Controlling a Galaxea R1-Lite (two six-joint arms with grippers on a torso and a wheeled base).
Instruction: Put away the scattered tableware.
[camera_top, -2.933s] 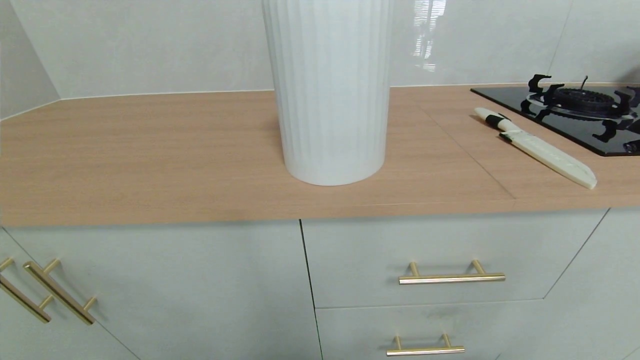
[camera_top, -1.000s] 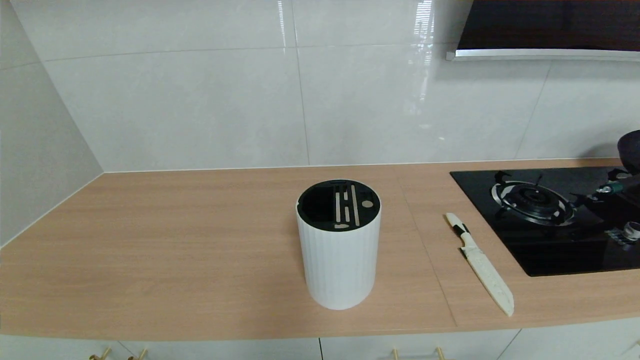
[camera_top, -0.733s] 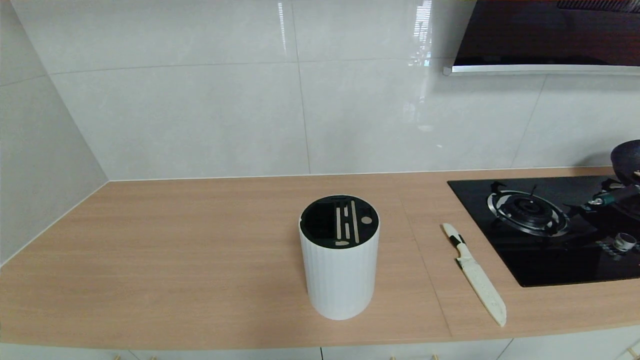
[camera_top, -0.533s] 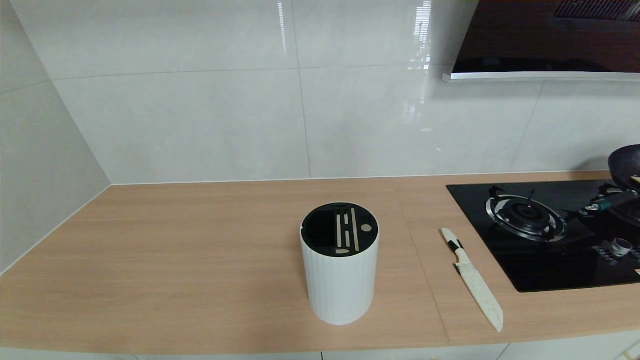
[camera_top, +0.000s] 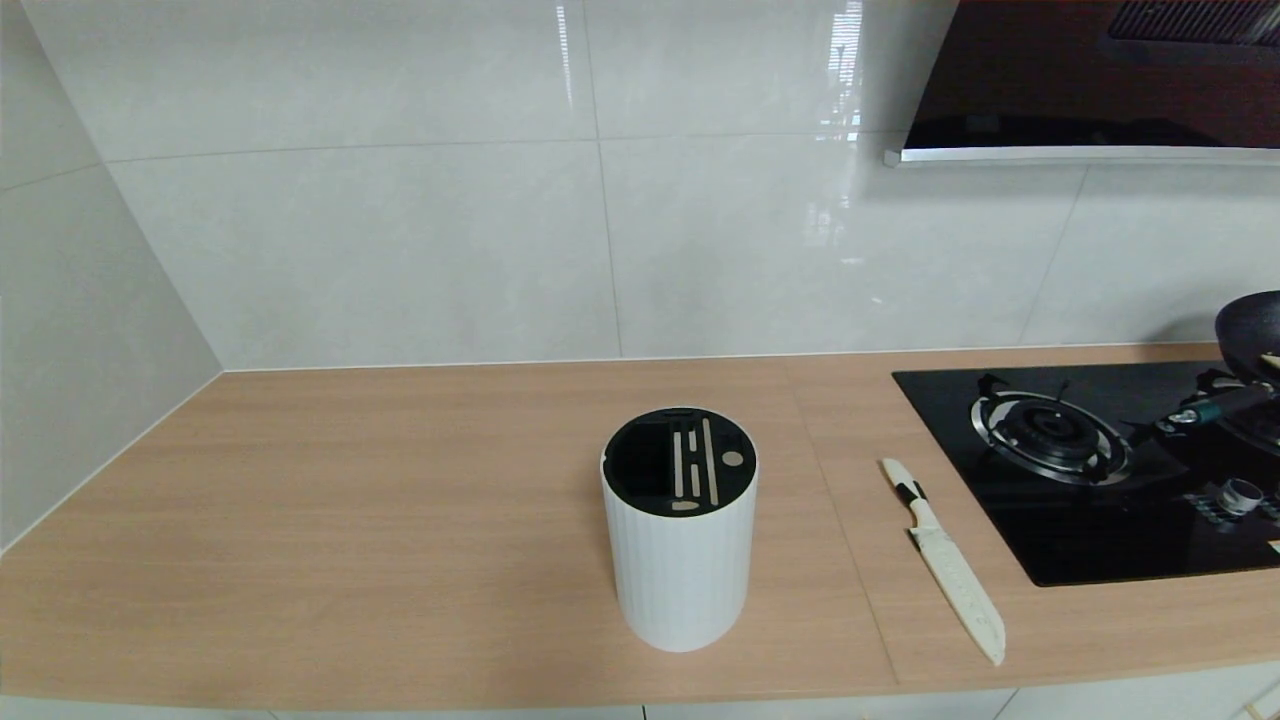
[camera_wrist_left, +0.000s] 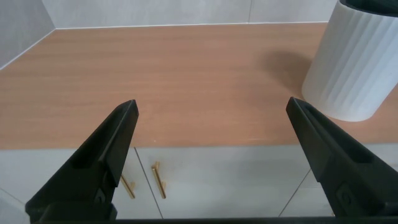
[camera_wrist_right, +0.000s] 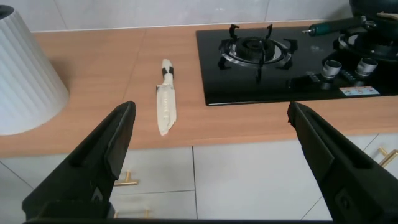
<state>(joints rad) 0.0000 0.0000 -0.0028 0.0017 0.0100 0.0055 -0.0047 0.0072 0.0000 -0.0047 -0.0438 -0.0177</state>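
On countertop, white slotted holder upright; knife flat nearby.

The left gripper hangs in front of the counter, its two dark fingers spread wide apart with nothing between them. A white ribbed holder stands upright on the wooden top, close to the front edge (its dark upper rim barely shows). Below that edge, pale cabinet doors carry two gold bar handles. Tiled wall backs the counter.
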